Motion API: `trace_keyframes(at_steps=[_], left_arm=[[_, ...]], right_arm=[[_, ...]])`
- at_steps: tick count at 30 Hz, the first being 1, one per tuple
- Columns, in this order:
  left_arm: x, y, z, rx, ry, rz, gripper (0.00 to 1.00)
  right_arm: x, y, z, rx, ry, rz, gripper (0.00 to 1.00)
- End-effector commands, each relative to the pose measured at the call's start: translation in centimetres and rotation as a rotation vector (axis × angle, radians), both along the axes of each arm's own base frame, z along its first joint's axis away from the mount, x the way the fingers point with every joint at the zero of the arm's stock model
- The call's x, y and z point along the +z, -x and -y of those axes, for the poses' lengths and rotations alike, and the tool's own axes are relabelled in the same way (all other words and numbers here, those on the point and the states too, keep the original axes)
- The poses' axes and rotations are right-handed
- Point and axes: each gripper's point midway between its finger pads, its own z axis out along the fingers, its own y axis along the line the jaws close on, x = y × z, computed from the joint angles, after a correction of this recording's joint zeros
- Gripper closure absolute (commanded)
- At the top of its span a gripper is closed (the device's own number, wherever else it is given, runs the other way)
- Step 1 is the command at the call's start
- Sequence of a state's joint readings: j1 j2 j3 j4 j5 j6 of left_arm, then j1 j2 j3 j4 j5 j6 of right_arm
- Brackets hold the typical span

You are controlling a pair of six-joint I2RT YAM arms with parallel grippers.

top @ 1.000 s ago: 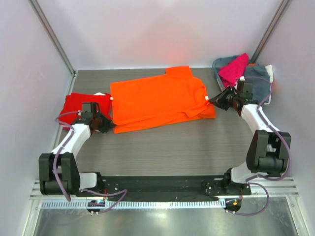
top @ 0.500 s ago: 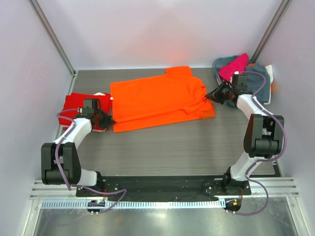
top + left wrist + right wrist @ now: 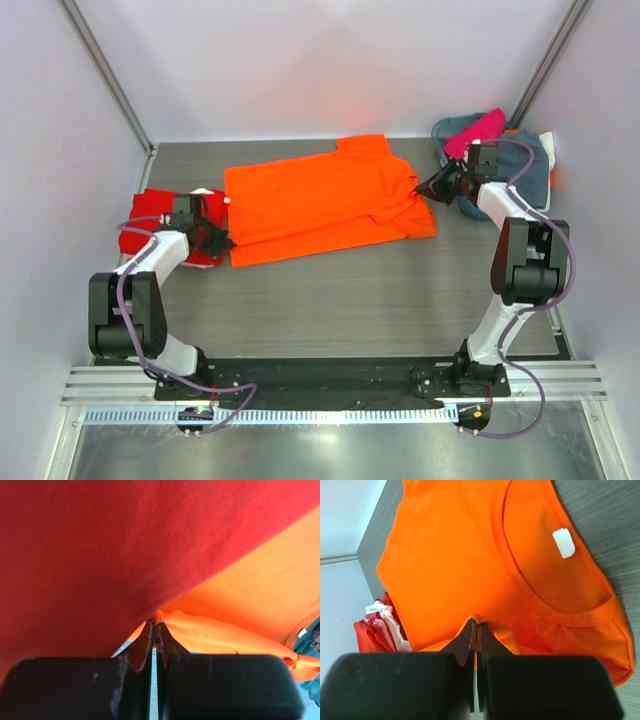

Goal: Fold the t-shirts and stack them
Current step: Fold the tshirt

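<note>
The bright orange t-shirt lies partly folded across the middle of the table. My left gripper is shut on its left edge, next to the folded red t-shirt, which fills most of the left wrist view. My right gripper is shut on a pinch of the orange t-shirt's right edge, near its collar. The magenta t-shirt lies on a pile at the back right.
A heap of grey-blue and other garments sits at the back right corner under the magenta one. White walls and metal posts enclose the table. In the right wrist view the red stack shows with a white layer.
Both grippers have moved toward the back, carrying the orange shirt's near edge up over the shirt. The front fold has become wider.
</note>
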State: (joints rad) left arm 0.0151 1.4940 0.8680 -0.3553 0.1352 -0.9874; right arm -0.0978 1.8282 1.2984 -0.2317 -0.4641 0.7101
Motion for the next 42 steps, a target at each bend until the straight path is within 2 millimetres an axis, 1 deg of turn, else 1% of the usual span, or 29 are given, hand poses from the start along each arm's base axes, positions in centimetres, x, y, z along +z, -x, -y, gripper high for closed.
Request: trace_keyframes(at_steps=[1,4,5,12,15,16,17,19,21,22,23,24,25,26,27,28,30,31,32,33,34,35,36,37,38,39,40,41,42], left_arm=[[1.2,-2.1,-0.6,0.005,-0.036,0.061,1.00],[1.3,-2.6,-0.5,0.000,-0.032,0.066,1.00],[1.6,-2.7,-0.5,0.000,-0.031,0.073,1.00],[3.3,-3.8,-0.4,0.007,-0.027,0.120,1.00],[3.0,-4.1,-0.4,0.010,-0.025,0.112,1.00],[3.2,-4.3,-0.4,0.013,-0.024,0.114,1.00],[3.0,-4.4,-0.4,0.017,-0.022,0.106,1.00],[2.9,-4.7,-0.6,0.029,-0.026,0.104,1.00],[2.7,-4.8,-0.8,0.058,-0.023,0.100,1.00],[2.8,-5.0,-0.9,0.064,-0.026,0.109,0.96],[3.1,-5.3,-1.0,0.069,-0.030,0.116,0.90],[3.4,-5.4,-1.1,0.071,-0.034,0.121,0.67],[3.5,-5.2,-1.4,0.085,-0.047,0.107,0.53],[4.3,-5.5,-1.4,0.084,-0.052,0.116,0.42],[4.7,-5.4,-1.6,0.083,-0.058,0.115,0.33],[5.4,-5.0,-1.5,0.070,-0.061,0.124,0.32],[6.4,-4.4,-1.1,0.053,-0.051,0.151,0.28],[7.9,-4.0,-1.1,0.048,-0.053,0.191,0.28],[8.5,-3.6,-1.0,0.040,-0.050,0.207,0.28],[9.0,-3.2,-0.9,0.036,-0.050,0.216,0.28],[10.0,-2.3,-0.8,0.034,-0.044,0.229,0.28],[10.5,-1.7,-0.5,0.034,-0.026,0.228,0.28],[10.7,-0.8,0.0,0.019,-0.001,0.212,0.30],[11.3,-0.2,0.1,0.025,0.011,0.216,0.29],[12.4,0.5,0.2,0.049,0.027,0.231,0.29],[12.5,1.7,1.0,0.040,0.032,0.206,0.29],[12.9,2.2,1.0,0.051,0.032,0.209,0.29],[13.3,2.8,0.8,0.066,0.028,0.210,0.28],[13.7,4.0,0.2,0.112,0.009,0.201,0.27]], right_arm=[[2.4,-2.0,-0.6,0.023,0.000,0.085,0.99],[2.0,-2.4,-0.7,0.025,-0.002,0.076,0.99],[1.7,-2.5,-0.6,0.021,-0.001,0.071,0.99],[1.6,-3.3,-0.5,0.010,0.000,0.071,0.99],[1.4,-3.5,-0.5,0.008,-0.003,0.066,0.99],[1.4,-3.6,-0.5,0.010,-0.005,0.066,0.99],[1.5,-3.8,-0.5,0.009,-0.004,0.069,0.99],[1.1,-3.9,-0.5,0.010,-0.008,0.061,0.99],[1.2,-4.3,-0.6,0.011,-0.013,0.062,0.96],[0.8,-4.4,-0.6,0.008,-0.019,0.052,0.93],[1.0,-4.7,-0.8,0.012,-0.024,0.057,0.87],[0.9,-4.8,-1.0,0.015,-0.023,0.059,0.64],[1.2,-4.8,-1.0,0.015,-0.017,0.066,0.53],[1.4,-4.9,-0.9,0.008,-0.006,0.072,0.40],[1.4,-4.6,-0.9,0.005,0.002,0.073,0.24],[1.7,-4.5,-0.9,0.005,0.010,0.080,0.23],[2.4,-3.7,-0.9,0.005,0.031,0.096,0.22],[2.4,-3.3,-0.8,0.004,0.036,0.095,0.22],[2.6,-2.8,-0.7,0.000,0.044,0.099,0.23],[2.7,-1.9,-0.7,-0.001,0.053,0.104,0.23],[2.8,-1.3,-0.8,0.002,0.059,0.110,0.24],[2.8,-0.7,-1.0,0.005,0.062,0.114,0.24],[2.7,0.5,-1.2,0.009,0.071,0.127,0.24],[2.4,1.1,-1.2,0.005,0.084,0.131,0.24],[2.0,1.8,-1.3,0.002,0.092,0.133,0.24],[1.5,3.2,-1.3,-0.003,0.101,0.139,0.24],[1.1,3.8,-1.2,-0.013,0.112,0.142,0.24],[-0.6,5.4,-1.4,-0.016,0.119,0.112,0.24],[-0.7,5.7,-1.4,-0.026,0.124,0.133,0.24]])
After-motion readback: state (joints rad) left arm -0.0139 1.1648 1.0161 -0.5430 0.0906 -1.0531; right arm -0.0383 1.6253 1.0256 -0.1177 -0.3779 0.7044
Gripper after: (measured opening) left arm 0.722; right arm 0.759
